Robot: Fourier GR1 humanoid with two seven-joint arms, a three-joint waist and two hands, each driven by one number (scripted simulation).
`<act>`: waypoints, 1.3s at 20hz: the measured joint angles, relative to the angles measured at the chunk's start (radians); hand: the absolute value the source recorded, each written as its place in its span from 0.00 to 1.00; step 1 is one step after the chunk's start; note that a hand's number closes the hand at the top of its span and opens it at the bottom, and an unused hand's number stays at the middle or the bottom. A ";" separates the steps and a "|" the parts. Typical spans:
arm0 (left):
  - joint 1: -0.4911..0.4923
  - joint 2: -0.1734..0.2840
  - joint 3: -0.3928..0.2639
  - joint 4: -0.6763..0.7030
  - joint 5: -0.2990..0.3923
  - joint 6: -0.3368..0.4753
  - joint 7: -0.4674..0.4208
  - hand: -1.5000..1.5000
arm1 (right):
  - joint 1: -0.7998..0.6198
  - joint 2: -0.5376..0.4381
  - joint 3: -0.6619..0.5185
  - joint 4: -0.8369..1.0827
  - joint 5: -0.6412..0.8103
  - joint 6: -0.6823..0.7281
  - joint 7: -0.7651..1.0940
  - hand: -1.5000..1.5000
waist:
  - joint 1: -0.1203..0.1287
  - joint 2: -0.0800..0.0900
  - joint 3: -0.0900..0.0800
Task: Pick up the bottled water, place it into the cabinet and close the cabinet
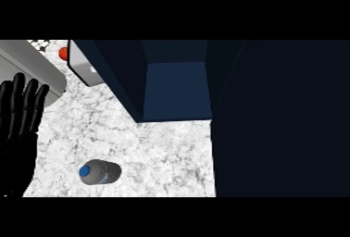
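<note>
Fingers (26, 95) of the black left hand (19, 122) stand straight and spread, tips pointing toward the far side of the counter, holding nothing. That hand shows at the left edge of the head view, resting open, its fingertips overlapping the near edge of a solid grey block with a rounded end at the upper left. The right hand does not show in this view.

The bottled water, a grey cylindrical bottle with a blue cap (100, 172), stands on the white speckled marble countertop (157, 148), seen from almost directly above. It sits toward the near edge of the counter, apart from the left hand and touched by nothing.

The dark navy cabinet (174, 88) hangs above the counter at centre, its interior visible as a lighter blue panel. A large dark navy surface (287, 120), apparently the cabinet's open door or side, fills the right portion of the view and hides the counter behind it.

A small red round object (64, 53) lies at the upper left beside a white slanted panel (85, 67); what either is cannot be told. A checkered patch (42, 45) shows at the top left.
</note>
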 measured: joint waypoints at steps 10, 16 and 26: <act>0.106 0.156 -0.044 0.008 0.461 -0.424 -0.002 0.00 | 0.119 -0.031 0.076 -0.094 -0.063 0.098 0.055 0.00 | 0.034 -0.006 -0.011; 0.232 0.322 0.075 -0.021 0.799 -0.592 0.071 0.00 | 0.197 -0.032 0.163 -0.238 -0.081 0.115 0.164 0.00 | 0.042 -0.007 -0.010; 0.371 0.433 0.263 0.002 1.045 -0.753 0.155 0.00 | 0.212 -0.002 0.289 -0.374 -0.007 0.070 0.310 0.00 | 0.044 -0.004 -0.010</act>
